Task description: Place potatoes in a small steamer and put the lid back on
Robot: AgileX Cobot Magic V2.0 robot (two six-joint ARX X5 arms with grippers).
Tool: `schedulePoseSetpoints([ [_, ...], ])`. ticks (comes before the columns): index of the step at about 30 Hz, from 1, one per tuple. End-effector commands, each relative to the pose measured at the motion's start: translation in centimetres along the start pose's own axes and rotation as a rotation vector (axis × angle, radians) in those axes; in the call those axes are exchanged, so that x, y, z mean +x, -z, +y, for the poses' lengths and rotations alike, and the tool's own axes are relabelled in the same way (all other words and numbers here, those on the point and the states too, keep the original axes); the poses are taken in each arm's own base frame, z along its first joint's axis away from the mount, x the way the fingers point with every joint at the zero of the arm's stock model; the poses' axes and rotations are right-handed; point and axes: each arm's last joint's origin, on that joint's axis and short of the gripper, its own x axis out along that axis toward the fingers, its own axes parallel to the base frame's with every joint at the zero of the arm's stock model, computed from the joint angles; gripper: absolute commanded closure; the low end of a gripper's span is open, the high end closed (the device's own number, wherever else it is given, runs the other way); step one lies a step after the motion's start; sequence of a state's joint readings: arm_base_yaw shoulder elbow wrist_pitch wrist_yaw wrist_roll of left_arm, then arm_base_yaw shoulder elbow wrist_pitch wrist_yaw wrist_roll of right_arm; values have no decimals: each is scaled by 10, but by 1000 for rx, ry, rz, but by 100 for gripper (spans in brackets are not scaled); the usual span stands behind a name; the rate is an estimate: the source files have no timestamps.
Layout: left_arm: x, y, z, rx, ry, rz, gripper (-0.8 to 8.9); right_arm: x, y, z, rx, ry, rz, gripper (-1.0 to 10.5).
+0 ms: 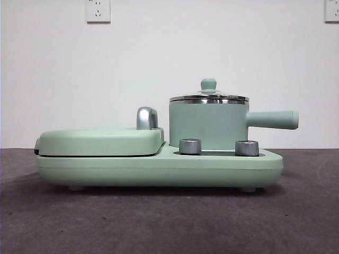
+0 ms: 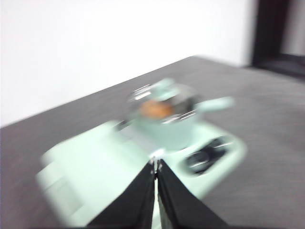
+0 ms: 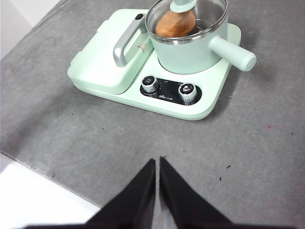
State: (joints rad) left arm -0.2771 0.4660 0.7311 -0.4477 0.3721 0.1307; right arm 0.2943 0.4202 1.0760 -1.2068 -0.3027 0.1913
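Note:
The small steamer [image 1: 208, 127] stands on the right side of the mint-green cooker base, its straight handle [image 1: 273, 119] pointing right. The lid [image 1: 208, 98] sits flat on its steel rim, knob up. Through the lid's glass, in the right wrist view, the orange-brown potato [image 3: 175, 24] lies inside the steamer [image 3: 190, 52]. My right gripper [image 3: 156, 162] is shut and empty, above bare table well in front of the cooker. The left wrist view is blurred: my left gripper [image 2: 156, 164] is shut and empty, above the grill side, with the potato [image 2: 155, 109] beyond it. Neither gripper shows in the front view.
A flat mint-green grill cover [image 1: 100, 140] with a chrome handle [image 1: 146, 117] fills the cooker's left half. Two steel knobs [image 1: 190, 146] [image 1: 247, 147] stand in front of the steamer. The cooker base [image 1: 159, 169] rests on a grey table [image 3: 86, 124], whose near edge shows by the right gripper.

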Motion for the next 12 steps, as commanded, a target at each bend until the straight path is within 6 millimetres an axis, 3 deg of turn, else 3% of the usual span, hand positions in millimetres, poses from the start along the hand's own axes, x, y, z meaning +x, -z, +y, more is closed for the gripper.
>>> schedulePoseSetpoints([
  [1, 3, 32, 8, -83, -171, 18, 806, -1, -2, 1, 4, -6, -12, 938],
  [6, 4, 86, 14, -170, -323, -15, 806, -1, -2, 1, 4, -6, -12, 938],
  [12, 7, 133, 14, -207, -379, -73, 807, -1, -2, 1, 4, -7, -12, 938],
])
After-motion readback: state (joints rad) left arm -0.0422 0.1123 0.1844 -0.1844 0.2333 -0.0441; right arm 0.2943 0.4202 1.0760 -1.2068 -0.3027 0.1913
